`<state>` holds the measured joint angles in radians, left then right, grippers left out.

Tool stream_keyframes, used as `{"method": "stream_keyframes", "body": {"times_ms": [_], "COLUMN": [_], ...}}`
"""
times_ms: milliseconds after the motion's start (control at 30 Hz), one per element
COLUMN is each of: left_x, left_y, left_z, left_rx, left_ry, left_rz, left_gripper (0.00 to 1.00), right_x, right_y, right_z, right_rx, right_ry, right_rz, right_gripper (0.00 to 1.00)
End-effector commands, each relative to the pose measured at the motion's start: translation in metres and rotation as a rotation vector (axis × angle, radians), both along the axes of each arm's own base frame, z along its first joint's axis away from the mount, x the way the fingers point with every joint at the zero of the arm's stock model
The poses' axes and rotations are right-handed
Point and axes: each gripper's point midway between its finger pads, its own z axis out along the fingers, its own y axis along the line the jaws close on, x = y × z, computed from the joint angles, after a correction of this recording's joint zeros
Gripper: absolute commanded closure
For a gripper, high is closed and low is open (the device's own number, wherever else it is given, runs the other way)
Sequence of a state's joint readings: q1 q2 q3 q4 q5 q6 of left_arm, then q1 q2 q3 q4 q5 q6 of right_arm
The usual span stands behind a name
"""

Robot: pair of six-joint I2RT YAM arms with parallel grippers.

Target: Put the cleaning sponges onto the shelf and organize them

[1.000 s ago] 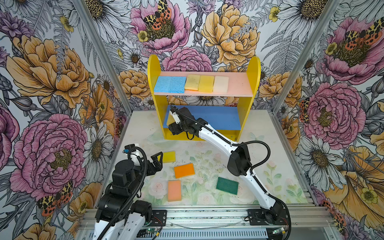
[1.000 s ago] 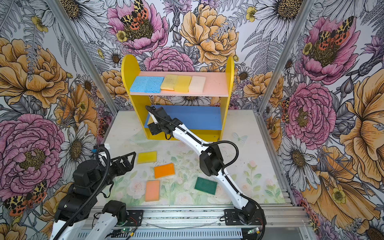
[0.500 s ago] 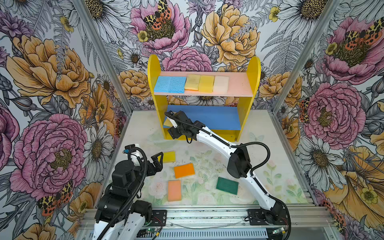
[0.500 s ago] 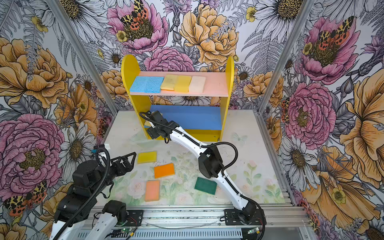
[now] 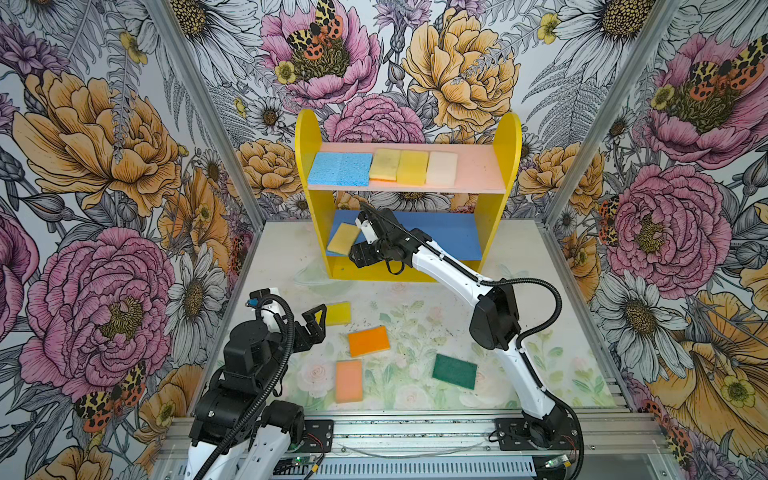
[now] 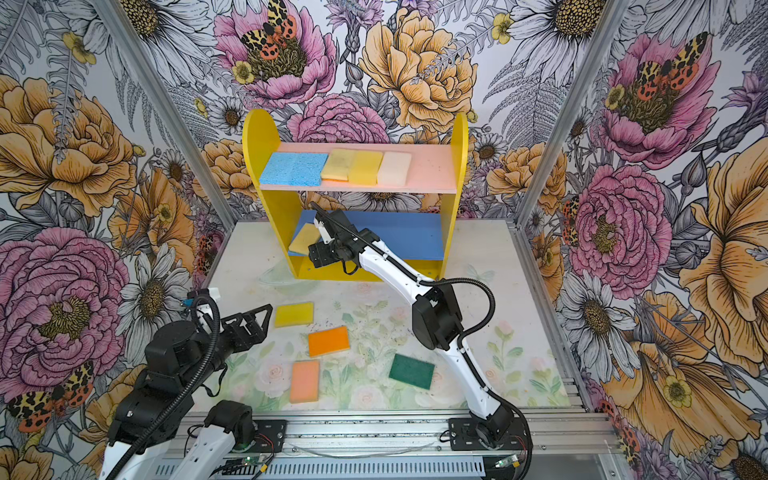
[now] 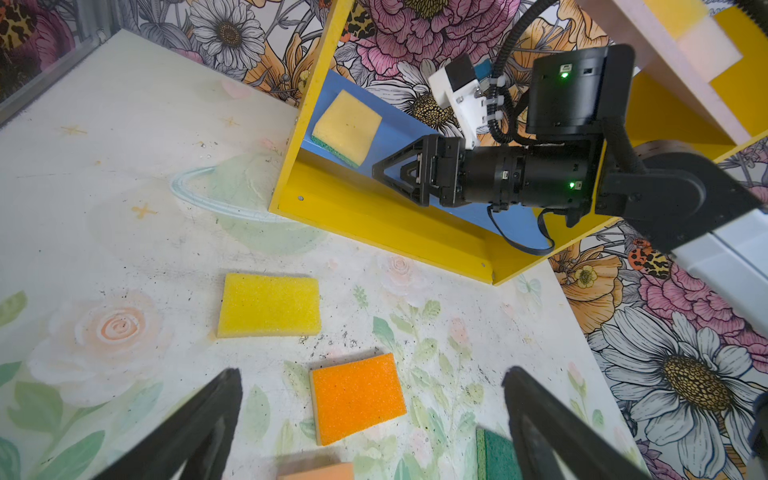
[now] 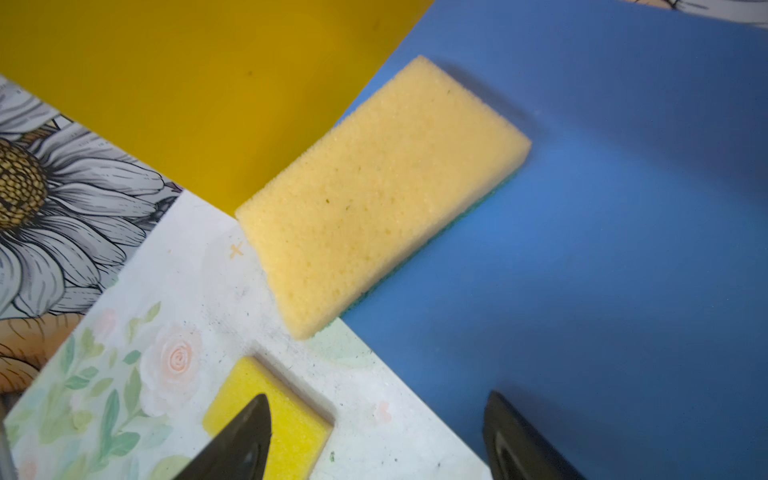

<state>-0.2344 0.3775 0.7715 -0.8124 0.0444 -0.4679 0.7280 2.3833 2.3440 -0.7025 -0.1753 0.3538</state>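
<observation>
Right pincer (image 7: 382,171), released and empty, hangs beside a pale yellow sponge (image 5: 343,238) lying askew on the blue lower board (image 5: 449,232) of the shelf (image 5: 505,166). Left pincer (image 5: 318,322) also gapes empty; four sponges (image 5: 369,340) on the bench (image 5: 436,316) likely need fetching next.

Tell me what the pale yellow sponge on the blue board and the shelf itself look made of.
Pale yellow sponge: matte open-pored foam, visibly pitted, thin green scouring layer under its edge. Shelf: probably painted wood or board, smooth flat colour, no grain showing.
</observation>
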Motion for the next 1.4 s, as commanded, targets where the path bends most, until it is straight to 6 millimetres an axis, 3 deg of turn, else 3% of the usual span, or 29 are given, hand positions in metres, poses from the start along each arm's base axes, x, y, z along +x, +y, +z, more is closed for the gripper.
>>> {"method": "stream_keyframes", "body": {"times_ms": [0,167,500,967,1167,1367], "left_x": [-0.003,-0.005,-0.005,-0.003,-0.001,0.001], "left_y": [-0.001,-0.002,-0.003,-0.004,-0.005,-0.008], "left_z": [0.005,0.005,0.004,0.001,-0.001,-0.003], "left_rx": [0.003,0.004,0.006,0.01,0.013,0.015], "left_ry": [-0.023,-0.024,-0.024,-0.006,0.006,0.019], "left_rz": [-0.01,-0.012,-0.018,-0.023,-0.026,-0.036], "left_gripper": [0.01,0.01,0.01,0.01,0.01,0.01], "right_x": [-0.001,0.012,0.035,0.054,0.054,0.045], "right_y": [0.015,0.028,0.046,0.056,0.044,0.018], "right_z": [0.023,0.018,-0.011,-0.01,0.004,0.042], "right_rx": [0.187,0.281,0.33,0.417,0.381,0.301], "right_ry": [0.109,0.167,0.181,0.095,0.047,-0.079], "right_rz": [-0.035,-0.062,-0.094,-0.013,-0.032,-0.066], "right_gripper": [0.19,0.19,0.19,0.18,0.18,0.16]}}
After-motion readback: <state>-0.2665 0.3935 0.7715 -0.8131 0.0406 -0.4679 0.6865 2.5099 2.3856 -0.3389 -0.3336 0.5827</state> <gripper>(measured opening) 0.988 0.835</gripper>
